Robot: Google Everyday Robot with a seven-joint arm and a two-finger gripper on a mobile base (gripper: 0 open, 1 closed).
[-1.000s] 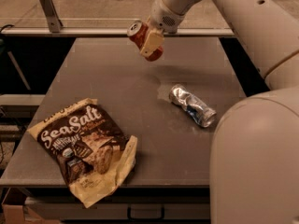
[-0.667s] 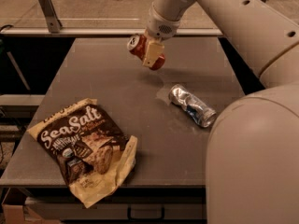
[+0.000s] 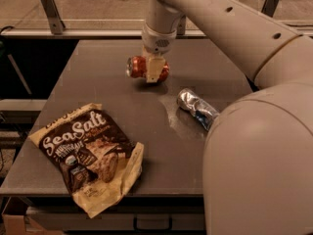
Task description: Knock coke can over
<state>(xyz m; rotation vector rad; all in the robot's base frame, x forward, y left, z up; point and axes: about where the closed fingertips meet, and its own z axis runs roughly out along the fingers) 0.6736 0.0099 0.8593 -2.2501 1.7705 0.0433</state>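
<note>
The coke can (image 3: 138,66) is red with a silver top. It lies on its side, top pointing left, at the far middle of the grey table (image 3: 93,87), right at the surface. My gripper (image 3: 155,71) comes down from above and is opening around the can's middle, with one pale finger (image 3: 154,68) across its front. I cannot tell whether the can rests on the table or hangs just above it.
A crushed silver and blue can (image 3: 197,108) lies to the right of the coke can. A brown Sea Salt chip bag (image 3: 87,154) lies at the front left. My arm's large pale body (image 3: 259,155) fills the right side. A rail (image 3: 73,32) runs behind the table.
The gripper has moved down and toward the near side with the can. The can has turned from tilted in the air to lying sideways at the table surface.
</note>
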